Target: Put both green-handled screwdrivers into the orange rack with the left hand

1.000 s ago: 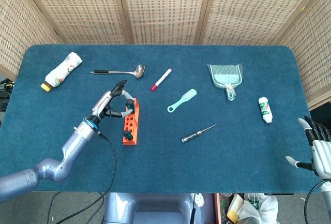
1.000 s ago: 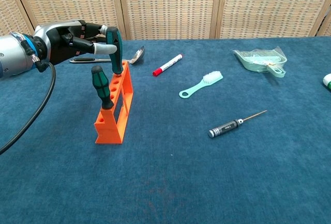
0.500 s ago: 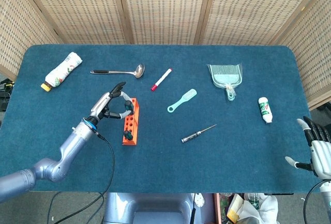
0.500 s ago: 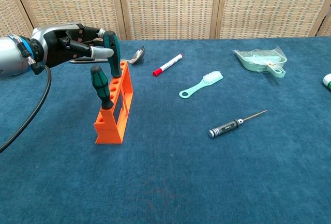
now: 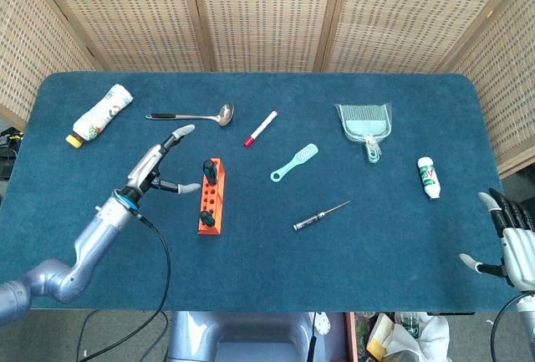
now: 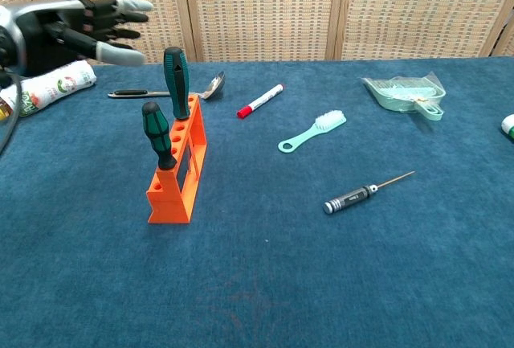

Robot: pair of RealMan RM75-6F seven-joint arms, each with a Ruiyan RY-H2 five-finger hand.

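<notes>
On the blue felt-covered table [image 5: 276, 253], left of centre, stands the orange plastic rack [image 6: 178, 167] with both green-handled screwdrivers upright in its holes — the taller one [image 6: 177, 81] at the far end, the shorter one [image 6: 158, 133] at the near end. Neither is touched by anything. Just to the rack's left the robot's left hand [image 5: 159, 168] hangs clear of it, fingers spread wide and holding nothing; in the chest view it [image 6: 76, 28] shows up near the top-left corner, apart from the taller handle. At the table's near right corner the right hand [image 5: 512, 241] sits with fingers apart, also holding nothing.

Around the table lie a white squeeze bottle [image 5: 102, 113] at far left, a metal ladle [image 5: 191, 115], a red-capped marker [image 5: 260, 128], a mint-green brush [image 5: 294, 162], a pale green dustpan [image 5: 364, 123], a small white bottle [image 5: 428, 177] and — right of the rack — a black-handled precision screwdriver [image 5: 319, 216].
</notes>
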